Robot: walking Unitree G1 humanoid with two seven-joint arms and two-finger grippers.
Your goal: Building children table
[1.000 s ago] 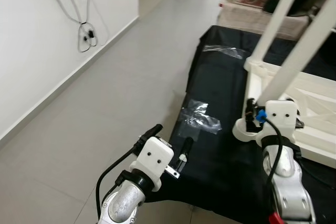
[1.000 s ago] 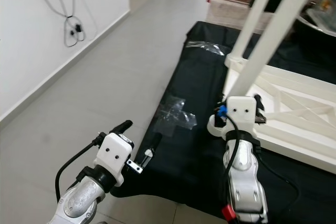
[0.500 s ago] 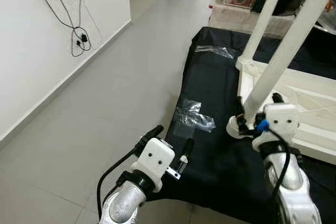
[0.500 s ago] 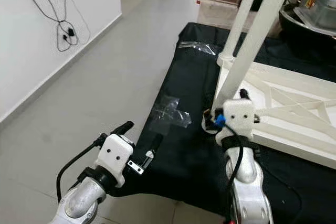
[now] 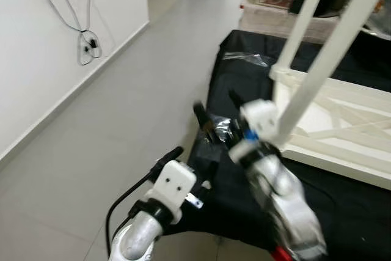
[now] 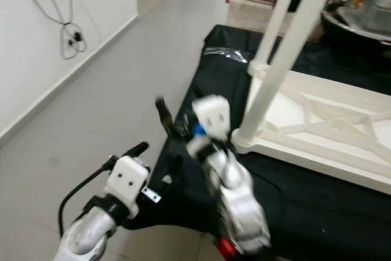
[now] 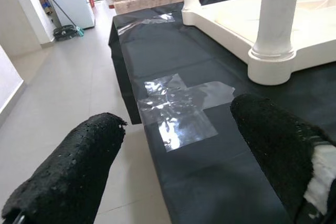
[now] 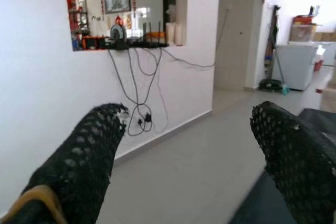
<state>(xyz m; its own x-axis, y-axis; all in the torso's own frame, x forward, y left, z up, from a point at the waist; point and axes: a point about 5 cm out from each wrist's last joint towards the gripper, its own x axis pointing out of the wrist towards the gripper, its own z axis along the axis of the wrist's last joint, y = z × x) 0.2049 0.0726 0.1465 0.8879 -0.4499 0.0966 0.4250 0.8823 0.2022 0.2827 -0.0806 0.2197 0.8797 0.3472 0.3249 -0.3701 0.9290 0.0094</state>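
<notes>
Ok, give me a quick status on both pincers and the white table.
Right pincer open, empty, raised beside the white table. Left pincer open, low over the black mat. Table upside down, legs up. Clear plastic sheet on the mat.

There were 2 grippers in view: the left gripper [image 5: 189, 172] at lower left, the right gripper [image 5: 217, 105] near the centre. 1 upturned white children table [image 5: 342, 120] lay at right, with 2 legs [image 5: 317, 71] rising. 1 black mat [image 5: 244, 90] lay on a raised table top. 2 clear plastic sheets [image 7: 181, 103] lay on it.
</notes>
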